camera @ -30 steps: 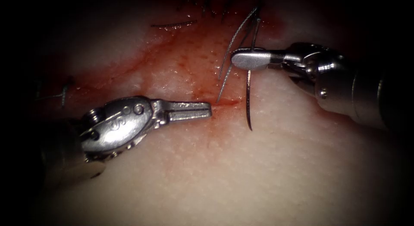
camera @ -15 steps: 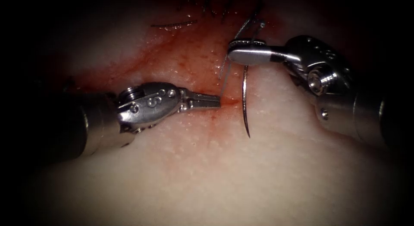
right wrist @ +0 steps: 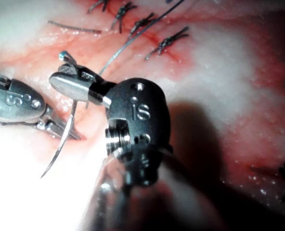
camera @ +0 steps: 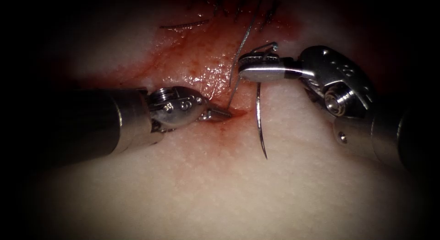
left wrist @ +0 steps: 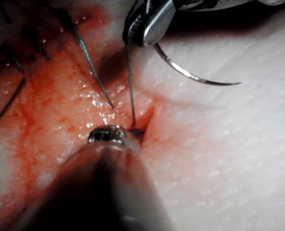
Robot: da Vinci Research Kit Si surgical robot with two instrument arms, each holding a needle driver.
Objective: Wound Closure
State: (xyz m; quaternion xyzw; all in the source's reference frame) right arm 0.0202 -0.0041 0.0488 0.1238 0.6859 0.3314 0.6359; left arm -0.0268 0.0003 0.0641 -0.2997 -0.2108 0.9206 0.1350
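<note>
Pale pinkish-white tissue (camera: 238, 194), stained by red fluid (camera: 197, 66) around the cut; dark steel-grey needle (camera: 259, 125); dark thread (camera: 242, 43); shiny silver tools.

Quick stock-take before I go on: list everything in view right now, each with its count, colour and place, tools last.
tissue: one, pale, under everything.
cut: one, red slit, at the left tool's tip.
red fluid: one patch, red, around the cut and up to its left.
needle: one, dark and curved, held near its thread end, free of the tissue, point lying to the right of the cut.
thread: two dark strands, one running from the cut up past the right tool's jaws, one beside it with a loose end; also a short loose piece at the upper left.
finished stitches: several, dark, along the closed stretch beyond the tools.
left tool: one, silver, jaws shut, tip at the cut where the thread comes out.
right tool: one, silver, jaws shut on the needle.
</note>
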